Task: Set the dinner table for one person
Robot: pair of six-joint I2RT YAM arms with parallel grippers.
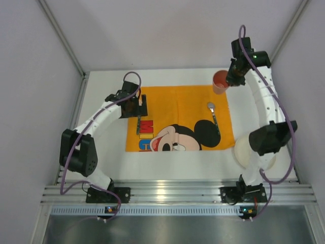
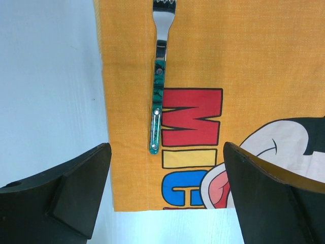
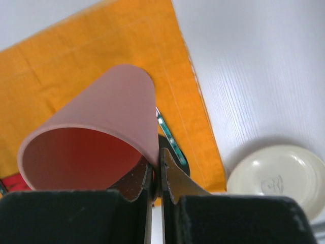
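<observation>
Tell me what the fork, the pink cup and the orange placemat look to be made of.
Fork: polished metal, with a mirror-bright head and neck. The handle has glossy green inlays held by rivets, likely plastic.
Cup: thin, smooth, matte wall, probably plastic or silicone.
Placemat: woven cloth with a printed design, going by the visible weave and the stitched hem.

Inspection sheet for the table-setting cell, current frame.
Surface: white flat tabletop, orange Mickey Mouse cloth placemat laid flat.
Job's things: green-handled metal fork on mat's left edge; metal spoon on its right; round white plate off the mat, near right.
Clutter: nothing seen.
Grippers: left gripper open above fork handle; right gripper shut on rim of pink tapered cup.
Cables: purple cable along each arm.
Surroundings: grey enclosure walls, aluminium rail at near edge.
</observation>
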